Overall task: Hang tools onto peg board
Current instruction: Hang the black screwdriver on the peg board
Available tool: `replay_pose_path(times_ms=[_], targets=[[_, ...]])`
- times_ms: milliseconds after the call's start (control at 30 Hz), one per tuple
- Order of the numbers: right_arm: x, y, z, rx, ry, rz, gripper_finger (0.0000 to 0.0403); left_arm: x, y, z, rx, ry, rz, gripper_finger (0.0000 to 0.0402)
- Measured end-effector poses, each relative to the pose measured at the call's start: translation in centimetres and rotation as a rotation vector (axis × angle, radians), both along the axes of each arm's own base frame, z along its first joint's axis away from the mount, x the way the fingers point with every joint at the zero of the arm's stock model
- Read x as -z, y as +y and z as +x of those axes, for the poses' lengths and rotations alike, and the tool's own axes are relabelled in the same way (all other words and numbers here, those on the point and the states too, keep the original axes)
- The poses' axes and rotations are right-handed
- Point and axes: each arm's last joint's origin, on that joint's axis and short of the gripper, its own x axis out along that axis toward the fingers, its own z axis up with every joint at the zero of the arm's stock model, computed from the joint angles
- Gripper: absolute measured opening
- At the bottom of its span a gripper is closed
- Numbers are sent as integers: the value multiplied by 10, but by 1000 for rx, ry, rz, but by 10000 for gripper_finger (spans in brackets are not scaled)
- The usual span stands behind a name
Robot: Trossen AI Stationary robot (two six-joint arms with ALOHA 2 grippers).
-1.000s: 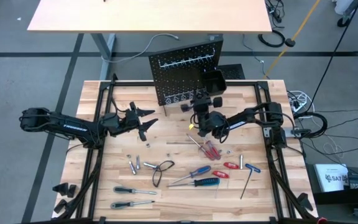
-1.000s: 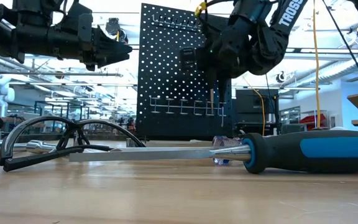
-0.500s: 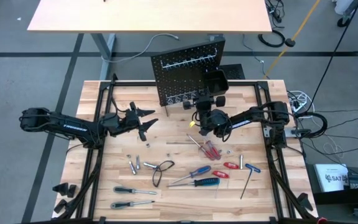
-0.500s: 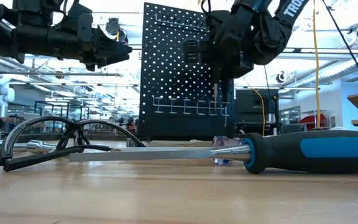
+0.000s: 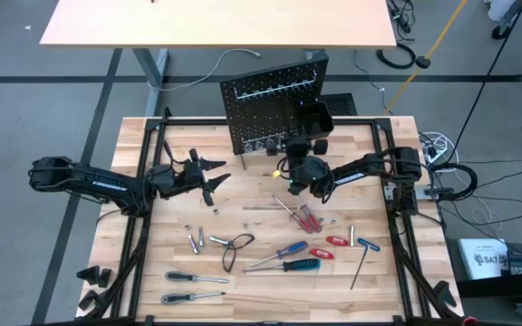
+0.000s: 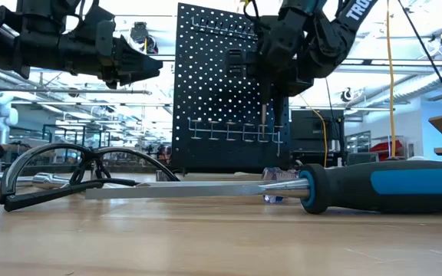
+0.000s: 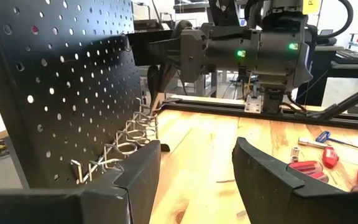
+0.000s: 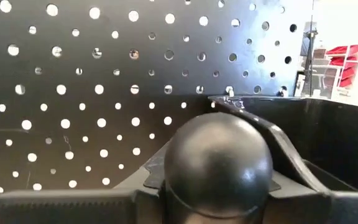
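Note:
The black peg board (image 5: pixel 275 109) stands upright at the table's far middle, with a black bin (image 5: pixel 315 119) at its right. My right gripper (image 5: pixel 294 169) is just in front of it, shut on a black-handled screwdriver (image 6: pixel 264 115) whose shaft points down by the lower hook row (image 6: pixel 229 132). My left gripper (image 5: pixel 210 177) hovers open and empty over the table's left middle. Other tools lie flat on the table: red screwdrivers (image 5: pixel 308 217), blue-handled ones (image 5: pixel 290 250), a pair of black-framed safety glasses (image 5: pixel 234 246), silver bits (image 5: pixel 196 240) and a hex key (image 5: pixel 362 263). My right gripper holds the screwdriver by its black handle, whose rounded top (image 8: pixel 218 155) shows between the two fingers. The fingers come about level from the table's near side, facing the peg board (image 8: pixel 73 93). The screwdriver hangs upright, clear of the table, its shaft (image 7: pixel 157 102) down at the hook loops.
Two more screwdrivers (image 5: pixel 193 277) lie near the table's front left. A large blue-and-black screwdriver (image 6: pixel 374 188) lies close before the low camera. The black frame rails (image 5: pixel 143 226) run along the table's left and right sides. A tan table (image 5: pixel 216 23) stands beyond the workspace.
My right gripper has risen slightly in front of the peg board, carrying the screwdriver upright; its shaft now hangs at the lower hook row.

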Motion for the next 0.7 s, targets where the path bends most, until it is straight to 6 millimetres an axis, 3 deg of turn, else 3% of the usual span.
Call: replay_pose_path(times_ms=[267, 700], targets=[[-8, -3, 5, 64, 9, 28, 99, 0, 0, 0, 0, 0, 1, 200], [-4, -5, 6, 73, -24, 37, 99, 0, 0, 0, 0, -2, -5, 200]])
